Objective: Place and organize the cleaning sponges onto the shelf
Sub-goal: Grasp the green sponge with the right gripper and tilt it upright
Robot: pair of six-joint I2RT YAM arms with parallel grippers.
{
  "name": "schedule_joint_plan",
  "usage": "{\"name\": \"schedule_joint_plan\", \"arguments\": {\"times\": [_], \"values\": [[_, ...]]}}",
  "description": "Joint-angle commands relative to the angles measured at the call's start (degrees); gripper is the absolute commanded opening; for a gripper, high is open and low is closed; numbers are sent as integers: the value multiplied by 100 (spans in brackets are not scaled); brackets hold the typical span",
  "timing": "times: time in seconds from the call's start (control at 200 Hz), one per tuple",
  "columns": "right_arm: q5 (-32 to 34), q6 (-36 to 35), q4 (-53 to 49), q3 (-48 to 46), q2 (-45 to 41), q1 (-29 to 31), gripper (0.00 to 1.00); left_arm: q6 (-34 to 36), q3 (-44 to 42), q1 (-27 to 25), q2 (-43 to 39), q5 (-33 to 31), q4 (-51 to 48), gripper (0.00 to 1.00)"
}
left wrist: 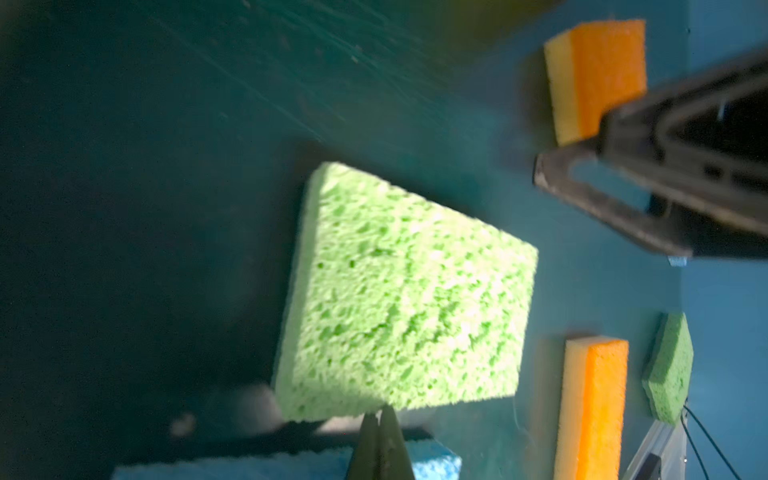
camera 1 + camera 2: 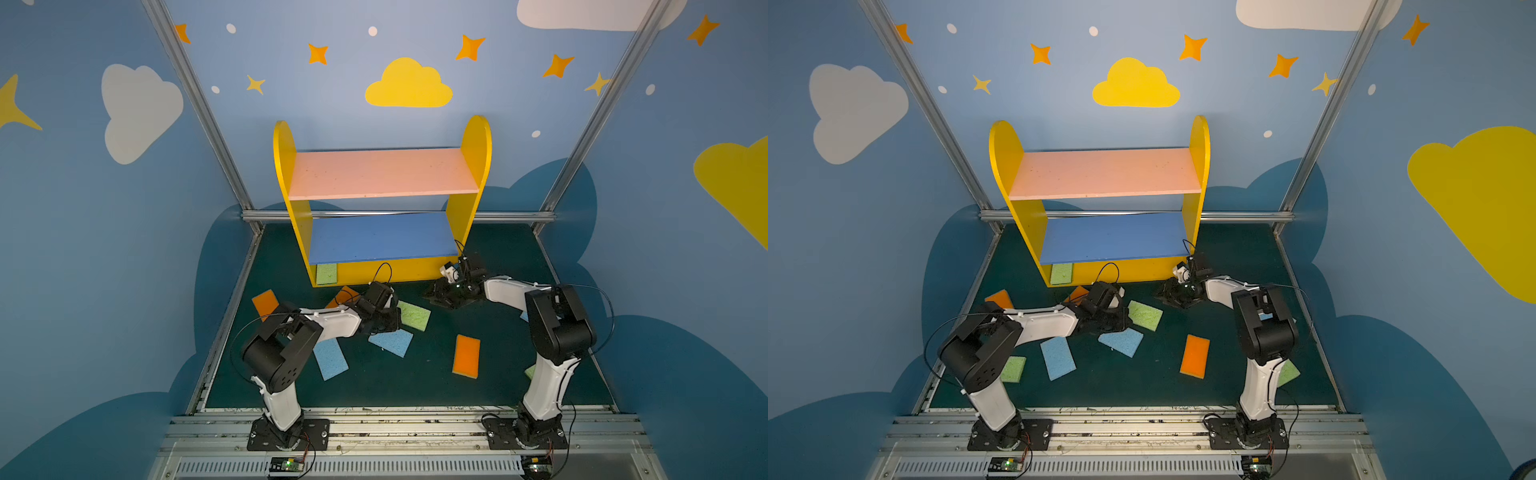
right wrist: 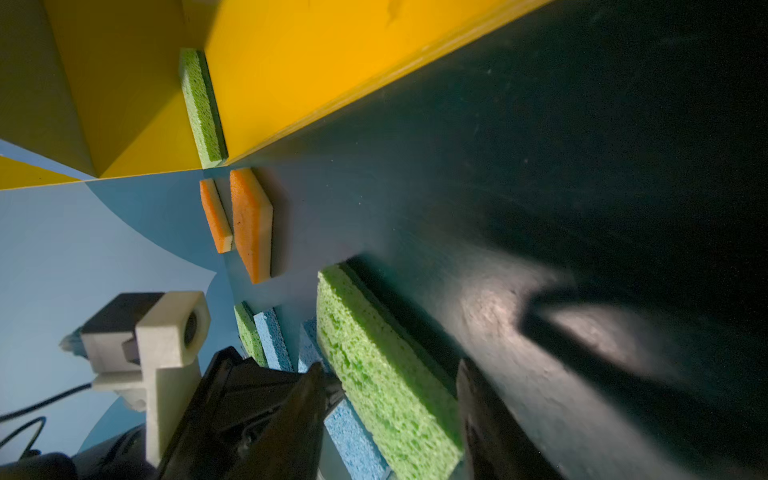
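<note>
left gripper [image 1: 379, 419]: jaws together, nothing between them. Tips sit right at the left edge of the green sponge [image 1: 407, 299]; can't tell if they touch it. That sponge lies flat and skewed on the mat [image 2: 415, 386], mid-scene. blue sponge [image 2: 390, 343] lies just near of the gripper, partly under it in both top views.

right gripper [image 3: 390, 365]: jaws apart, holding nothing. It's low over the mat, just far-right of the green sponge and pointing left at it. The left wrist view shows a gap between its tip and the sponge's corner. It sits just off the near right corner of the shelf [image 2: 473, 141].

Other sponges on the mat:
- second blue sponge [image 2: 330, 359], left of the first, beside the left arm [image 2: 332, 322]
- orange sponge [image 2: 466, 356], near-right of centre, alone
- far-left orange sponge [image 2: 265, 302]
- third orange sponge [image 2: 343, 296], half hidden behind the left wrist, close to the shelf front
- near-left green sponge [image 2: 1013, 369], beside the left arm
- right-side green sponge [image 2: 1287, 372], partly behind the right arm [image 2: 552, 324]
- blue sliver [image 2: 523, 317] showing behind the right arm

The shelf is upright at the far middle of the mat. shelved green sponge [image 2: 326, 273] lies on the yellow board [image 2: 395, 270] at the bottom, left end, under the blue board [image 2: 382, 237]. pink board [image 2: 382, 172] is on top.
</note>
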Motion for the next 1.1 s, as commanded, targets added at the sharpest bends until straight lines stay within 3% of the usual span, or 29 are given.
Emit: {"name": "schedule_joint_plan", "arguments": {"times": [0.0,0.425,0.631,1.096], "values": [[-107,-121,-130,74,158,106,51,183,196,77,157,115,-136,3],[-69,-145,-147,-643,-389,538,48,292,439,314,376,113,-241,3],[-139,-3,56,-1153,-755,406,55,327,400,360,333,280,-259,3],[-771,332,652,-1801,-789,304,50,257,263,362,130,358,-371,3]]}}
